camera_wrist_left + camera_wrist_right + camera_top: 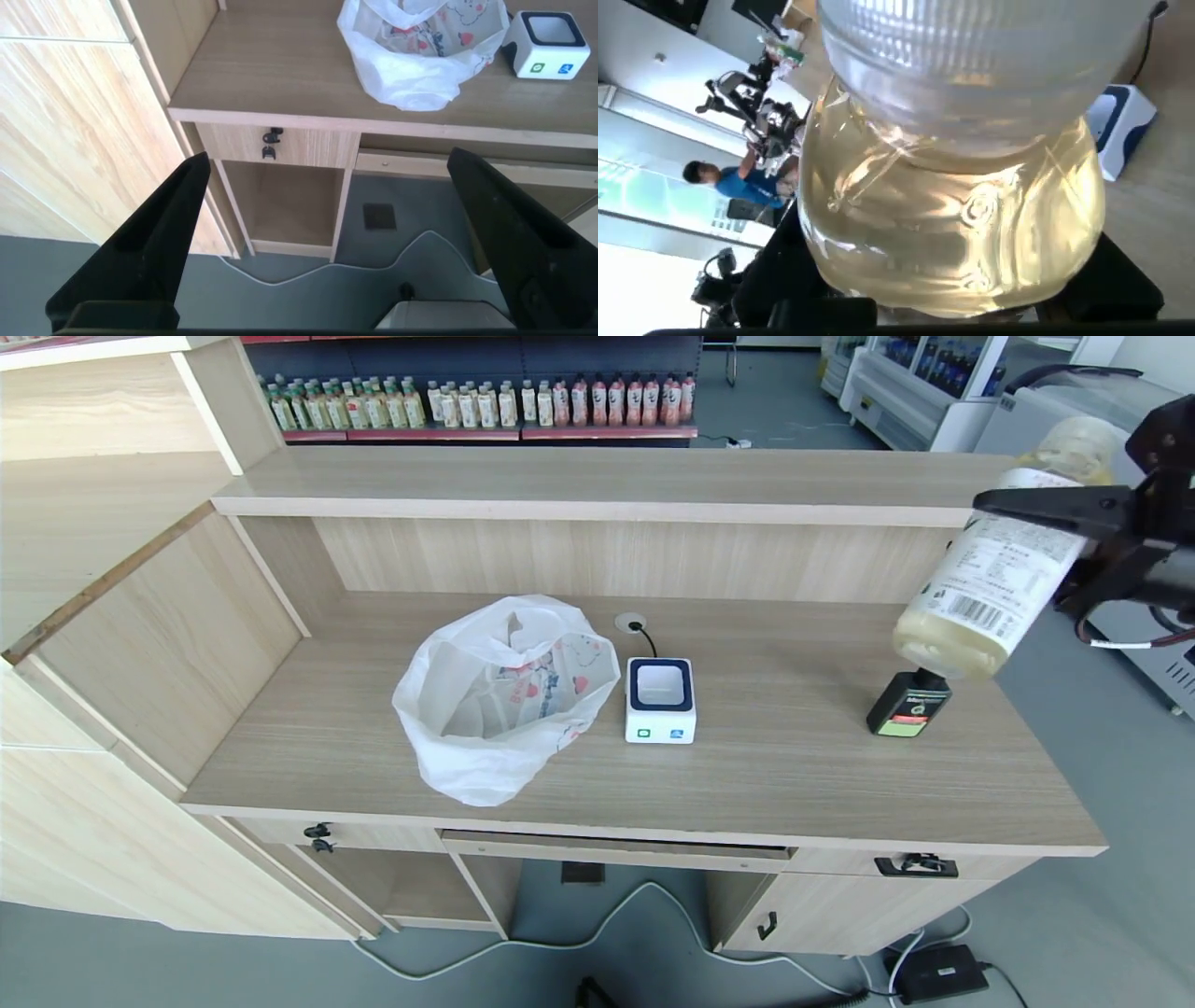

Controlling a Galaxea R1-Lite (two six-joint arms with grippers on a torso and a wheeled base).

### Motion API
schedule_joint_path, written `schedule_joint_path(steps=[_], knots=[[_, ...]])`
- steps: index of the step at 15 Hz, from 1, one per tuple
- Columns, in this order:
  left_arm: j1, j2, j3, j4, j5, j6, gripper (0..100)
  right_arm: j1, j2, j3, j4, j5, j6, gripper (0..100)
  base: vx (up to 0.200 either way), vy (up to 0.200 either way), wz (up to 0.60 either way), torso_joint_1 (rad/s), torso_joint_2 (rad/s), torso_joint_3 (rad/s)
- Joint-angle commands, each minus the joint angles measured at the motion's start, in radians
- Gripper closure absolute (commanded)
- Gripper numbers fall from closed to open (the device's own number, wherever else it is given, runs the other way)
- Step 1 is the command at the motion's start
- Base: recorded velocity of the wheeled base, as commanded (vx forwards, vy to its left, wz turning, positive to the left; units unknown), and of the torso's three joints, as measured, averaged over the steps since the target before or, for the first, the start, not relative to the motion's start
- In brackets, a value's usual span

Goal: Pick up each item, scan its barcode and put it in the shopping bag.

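Bottle of pale drink: clamped at mid-body in the right tool, aloft over the table's 3 o'clock edge, tilted, cap end higher, barcode showing. For a clean scan, carry to the scanner at table centre, square the barcode to its dark window, hold steady. Shopping bag at the scanner's 9 o'clock. Left tool: wide open, empty, low before the table front.

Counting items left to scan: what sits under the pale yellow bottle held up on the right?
A small black item with a red-and-green label stands on the wooden counter; the pale yellow bottle hides its top.
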Motion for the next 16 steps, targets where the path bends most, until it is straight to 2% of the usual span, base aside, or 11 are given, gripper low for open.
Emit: schedule_joint_path(steps=[1,7,11,16], knots=[[0.000,0.000,0.000,0.000,0.001,0.000,0,-0.032,-0.214,0.029,-0.002,0.113,0.139,100,0.000,0.000,0.00,0.000,0.00,0.000],[0.000,0.000,0.000,0.000,0.001,0.000,0,0.115,-0.311,0.149,-0.039,0.189,0.139,100,0.000,0.000,0.00,0.000,0.00,0.000],[0.000,0.000,0.000,0.000,0.001,0.000,0,0.160,-0.345,0.186,-0.039,0.238,0.135,100,0.000,0.000,0.00,0.000,0.00,0.000],[0.000,0.000,0.000,0.000,0.001,0.000,0,0.224,-0.372,0.203,-0.036,0.242,0.138,100,0.000,0.000,0.00,0.000,0.00,0.000]])
